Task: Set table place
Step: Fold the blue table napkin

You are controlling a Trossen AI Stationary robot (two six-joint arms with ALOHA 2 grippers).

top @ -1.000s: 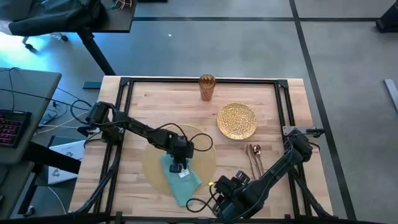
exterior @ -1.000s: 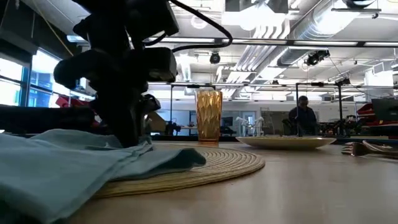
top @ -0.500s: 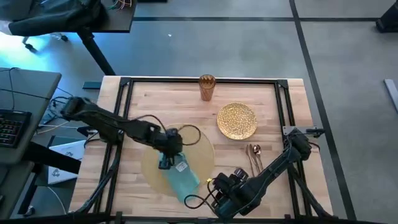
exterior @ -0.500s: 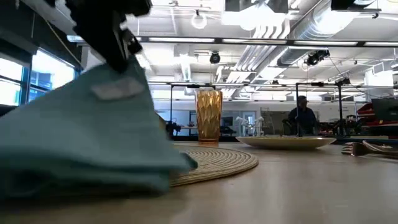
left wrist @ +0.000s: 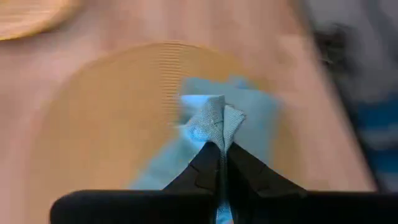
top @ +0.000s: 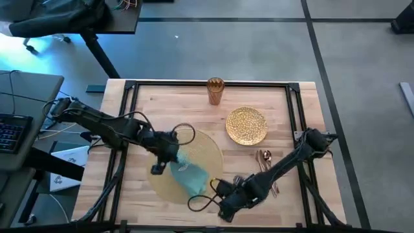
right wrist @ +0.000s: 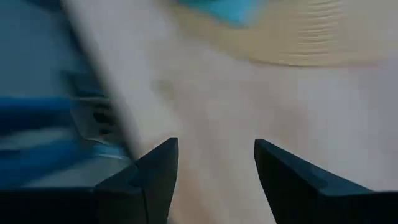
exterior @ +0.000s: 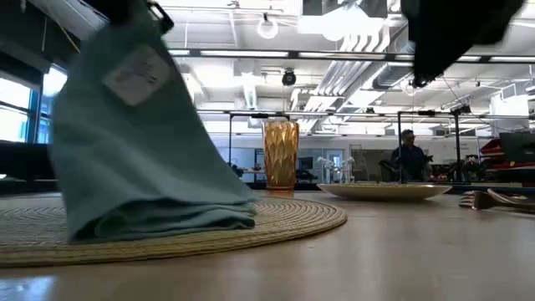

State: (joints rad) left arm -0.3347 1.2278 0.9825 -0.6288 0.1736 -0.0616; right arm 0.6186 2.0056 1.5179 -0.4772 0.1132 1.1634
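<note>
Jaws of the left gripper (left wrist: 221, 155) are pinched tight on a raised fold of the teal napkin (top: 189, 175), whose lower end drapes on the placemat (top: 207, 152); the placemat lies at the middle of the tabletop (top: 162, 103); right of the placemat sits the gold plate (top: 246, 125), the amber cup (top: 215, 90) beyond it, the cutlery (top: 264, 162) beside its near-right edge; the right gripper (right wrist: 214, 165) hovers off the placemat's near edge, jaws spread wide and empty.
</note>
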